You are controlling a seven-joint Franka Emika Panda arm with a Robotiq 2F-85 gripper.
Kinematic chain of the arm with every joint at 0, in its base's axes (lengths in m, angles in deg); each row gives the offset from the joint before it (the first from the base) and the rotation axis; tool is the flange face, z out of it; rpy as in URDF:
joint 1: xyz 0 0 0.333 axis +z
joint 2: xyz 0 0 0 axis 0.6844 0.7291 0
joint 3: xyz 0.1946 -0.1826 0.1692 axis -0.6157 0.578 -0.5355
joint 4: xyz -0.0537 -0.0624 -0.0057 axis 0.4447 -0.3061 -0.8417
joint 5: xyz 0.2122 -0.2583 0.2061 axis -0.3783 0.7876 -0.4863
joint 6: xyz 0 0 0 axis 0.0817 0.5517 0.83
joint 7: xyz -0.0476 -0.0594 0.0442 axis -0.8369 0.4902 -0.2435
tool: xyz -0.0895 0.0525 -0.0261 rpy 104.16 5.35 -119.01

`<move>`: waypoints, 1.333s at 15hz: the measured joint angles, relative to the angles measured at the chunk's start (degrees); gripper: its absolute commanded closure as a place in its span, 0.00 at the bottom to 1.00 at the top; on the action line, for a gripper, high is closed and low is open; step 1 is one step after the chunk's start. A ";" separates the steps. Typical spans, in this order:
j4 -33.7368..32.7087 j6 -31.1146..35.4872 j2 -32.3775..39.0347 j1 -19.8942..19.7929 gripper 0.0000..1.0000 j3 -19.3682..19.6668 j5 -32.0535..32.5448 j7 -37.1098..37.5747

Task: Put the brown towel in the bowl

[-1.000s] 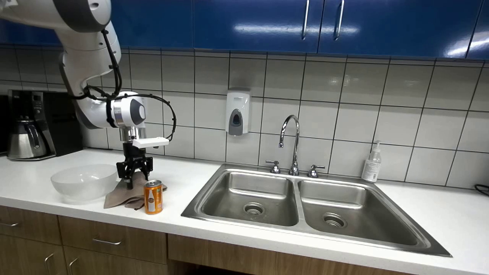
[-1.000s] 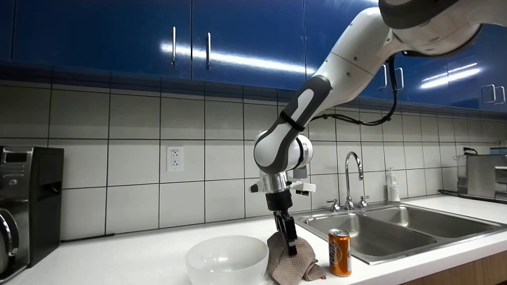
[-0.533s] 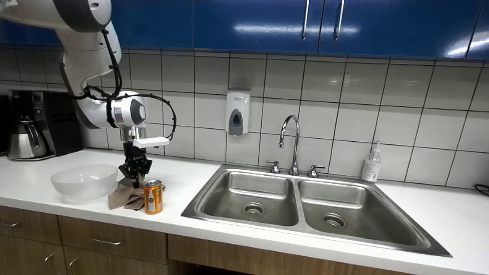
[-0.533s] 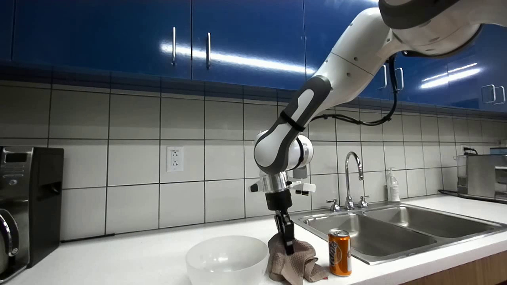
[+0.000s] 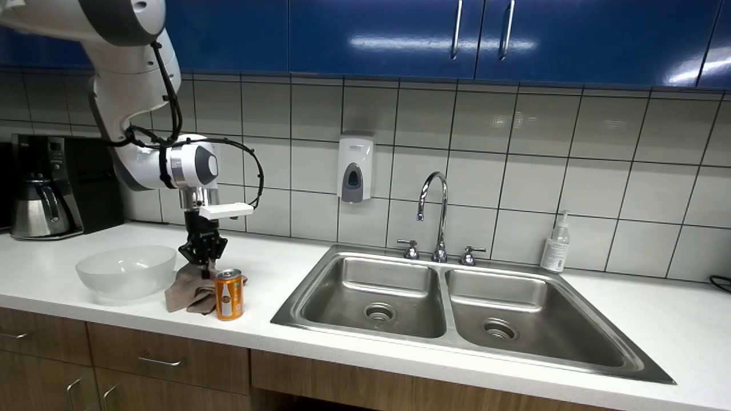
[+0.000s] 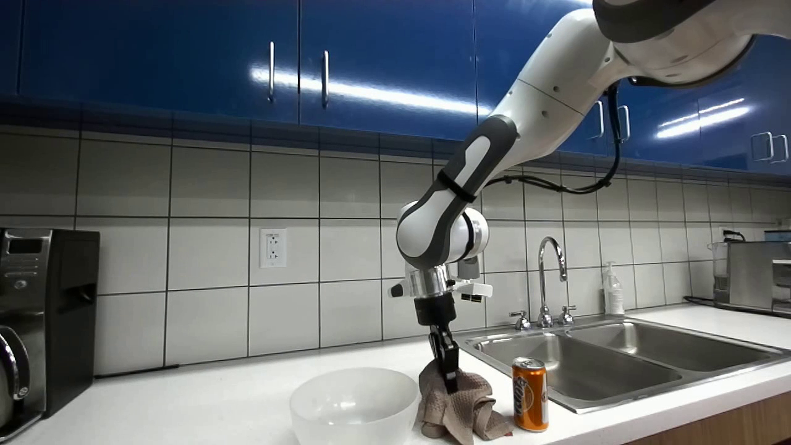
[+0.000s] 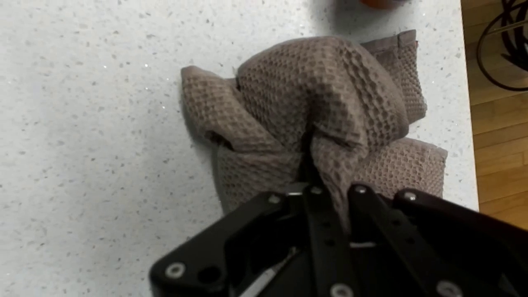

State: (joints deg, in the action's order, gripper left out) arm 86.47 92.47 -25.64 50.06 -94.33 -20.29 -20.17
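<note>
The brown towel lies crumpled on the white counter, just beside the translucent white bowl. In an exterior view the towel sits to the right of the bowl, very near its rim. My gripper points down into the cloth, jaws drawn together. Seen from the wrist, a fold of the towel runs up between the fingers of the gripper, pinched there. The fingertips are partly buried in the cloth. Most of the towel still rests on the counter. The bowl is out of the wrist view.
An orange can stands right against the towel's side, close to the gripper. A double sink with a faucet lies farther right. A coffee maker stands at the far left. The counter's front edge runs close to the towel.
The jaws have come together on the towel, bunching its cloth inward and pulling its near edge slightly toward the can. The arm has hardly moved. Bowl and can stay put.
</note>
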 measured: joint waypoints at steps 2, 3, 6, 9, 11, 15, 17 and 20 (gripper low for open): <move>0.00 -0.40 -0.68 -0.02 0.98 0.00 -0.02 0.03; 0.02 -0.74 -1.13 -0.02 0.98 0.00 -0.02 0.03; 0.15 -2.01 -2.53 -0.02 0.98 0.00 -0.17 0.03; 1.42 -2.17 -4.10 -0.02 0.98 -0.02 -0.38 0.03; 2.76 -2.16 -5.19 -0.02 0.98 -0.03 -0.51 0.03; 5.19 -1.86 -7.36 -0.02 0.98 -0.14 -0.74 0.03; 5.94 -1.70 -8.47 -0.02 0.98 -0.17 -0.74 0.03; 6.59 -1.63 -10.05 -0.01 0.98 -0.18 -0.74 0.03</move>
State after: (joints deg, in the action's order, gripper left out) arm 93.06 90.83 -35.69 50.05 -94.50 -21.03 -20.14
